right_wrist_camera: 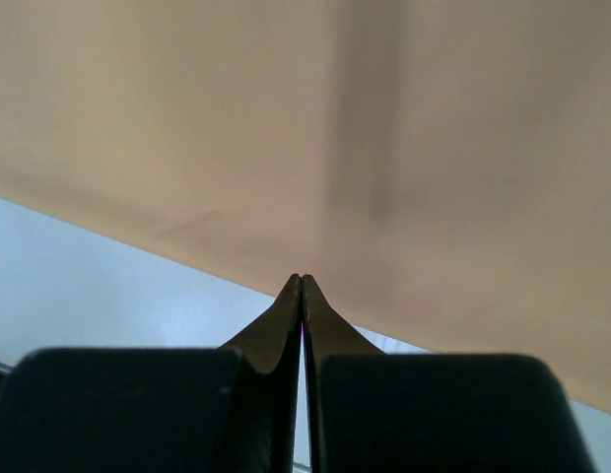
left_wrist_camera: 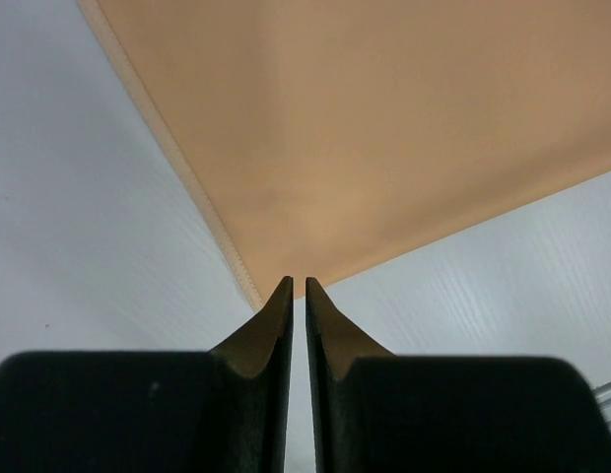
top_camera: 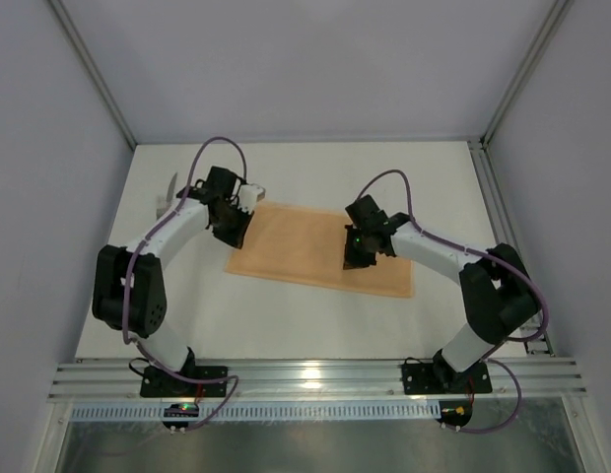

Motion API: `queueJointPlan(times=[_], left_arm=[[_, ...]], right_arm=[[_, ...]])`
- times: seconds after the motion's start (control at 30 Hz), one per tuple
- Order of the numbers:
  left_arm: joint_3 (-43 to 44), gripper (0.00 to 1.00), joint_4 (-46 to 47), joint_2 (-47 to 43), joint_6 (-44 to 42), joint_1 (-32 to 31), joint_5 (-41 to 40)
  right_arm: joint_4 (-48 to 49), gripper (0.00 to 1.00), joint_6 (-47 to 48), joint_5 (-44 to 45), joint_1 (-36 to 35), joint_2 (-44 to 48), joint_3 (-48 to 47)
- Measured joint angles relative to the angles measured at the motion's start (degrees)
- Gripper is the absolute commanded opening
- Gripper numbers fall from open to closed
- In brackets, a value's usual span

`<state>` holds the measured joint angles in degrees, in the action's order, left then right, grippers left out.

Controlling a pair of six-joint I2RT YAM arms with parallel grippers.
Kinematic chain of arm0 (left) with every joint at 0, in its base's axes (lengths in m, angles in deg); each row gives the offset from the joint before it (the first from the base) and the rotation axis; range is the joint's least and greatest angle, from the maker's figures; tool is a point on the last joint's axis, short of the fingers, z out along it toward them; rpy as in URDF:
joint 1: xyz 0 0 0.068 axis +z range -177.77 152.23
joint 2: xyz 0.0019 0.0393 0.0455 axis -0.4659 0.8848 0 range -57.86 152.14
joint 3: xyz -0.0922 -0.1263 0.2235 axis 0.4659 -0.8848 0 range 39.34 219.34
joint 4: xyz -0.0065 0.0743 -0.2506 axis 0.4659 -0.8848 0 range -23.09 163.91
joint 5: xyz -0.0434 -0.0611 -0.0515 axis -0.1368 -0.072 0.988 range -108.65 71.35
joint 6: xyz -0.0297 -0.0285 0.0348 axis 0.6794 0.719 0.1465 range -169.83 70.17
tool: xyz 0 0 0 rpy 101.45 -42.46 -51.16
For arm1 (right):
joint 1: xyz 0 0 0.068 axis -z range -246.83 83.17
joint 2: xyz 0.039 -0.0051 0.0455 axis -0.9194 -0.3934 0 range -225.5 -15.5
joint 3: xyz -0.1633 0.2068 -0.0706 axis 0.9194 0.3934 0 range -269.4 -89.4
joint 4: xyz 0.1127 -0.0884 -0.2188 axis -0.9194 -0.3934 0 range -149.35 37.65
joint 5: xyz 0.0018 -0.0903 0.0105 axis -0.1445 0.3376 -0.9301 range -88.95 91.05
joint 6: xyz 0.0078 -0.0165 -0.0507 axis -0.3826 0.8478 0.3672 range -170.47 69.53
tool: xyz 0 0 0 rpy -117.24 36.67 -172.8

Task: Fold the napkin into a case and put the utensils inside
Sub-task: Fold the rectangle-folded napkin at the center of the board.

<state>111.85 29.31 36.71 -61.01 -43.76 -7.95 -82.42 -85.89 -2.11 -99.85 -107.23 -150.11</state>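
Both grippers are down at the folded napkin point(top_camera: 301, 246), the left at its left end, the right well in from the other end.

Going from the left, I see the utensils point(top_camera: 166, 195), small and pale, lying on the table point(top_camera: 315, 172) outboard of my left gripper point(left_wrist_camera: 297, 286) and clear of the cloth. That gripper's fingers stand nearly together with a thin slit between them, tips at the napkin's corner; I cannot tell whether they pinch it. The napkin spreads ahead of them as a flat, plain peach-orange rectangle, with layered edges showing pale along its left side. My right gripper point(right_wrist_camera: 302, 281) has its fingers pressed together, tips right at the cloth's edge, with a faint darker band running away ahead of them.
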Motion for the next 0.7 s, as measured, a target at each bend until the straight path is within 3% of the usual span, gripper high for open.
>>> queueJointPlan(times=[0.23,0.5,0.7], left_arm=[[-7.5,0.09,1.7,5.6,-0.3,-0.3,-1.9],[-8.3,0.08,3.1,7.8,-0.3,0.4,-3.3],[-8.3,0.08,4.2,7.8,-0.4,1.2,-3.7]], right_arm=[[2.0,0.03,-3.1,-1.7,3.2,-1.1,10.2],[6.4,0.03,-6.8,-5.5,11.3,6.4,19.5],[0.0,0.03,-5.3,-2.5,17.7,13.8,23.1]])
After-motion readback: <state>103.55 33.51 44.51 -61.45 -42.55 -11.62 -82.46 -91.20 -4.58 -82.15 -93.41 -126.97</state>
